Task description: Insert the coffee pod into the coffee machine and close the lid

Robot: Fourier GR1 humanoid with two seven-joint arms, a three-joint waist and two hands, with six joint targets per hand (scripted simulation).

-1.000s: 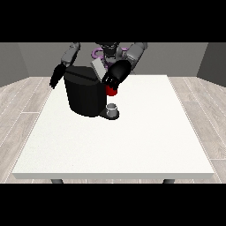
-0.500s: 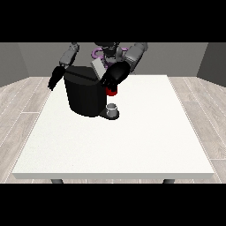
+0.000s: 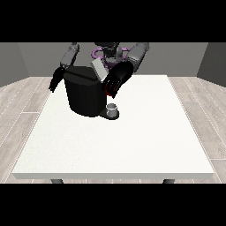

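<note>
The black coffee machine (image 3: 84,96) stands on the white table (image 3: 132,145) at the back, left of the middle. Its grey lid (image 3: 98,69) is tilted up at the top. The hand at the view's right (image 3: 116,80) hovers at the machine's upper front corner, just right of the lid. A red thing at the machine (image 3: 108,92) shows under this hand. A small grey thing (image 3: 113,108) sits on the machine's base at the front. The hand at the view's left (image 3: 55,81) hangs beside the machine's left wall, its fingers pointing down and relaxed.
The robot's torso (image 3: 108,52) is right behind the machine. The table's wide front half stretches towards the camera, with its front edge (image 3: 114,176) low in the view. A wooden floor surrounds the table.
The hand at the view's left has sunk slightly beside the machine. The hand at the view's right has come down over the red thing, and the lid has barely shifted.
</note>
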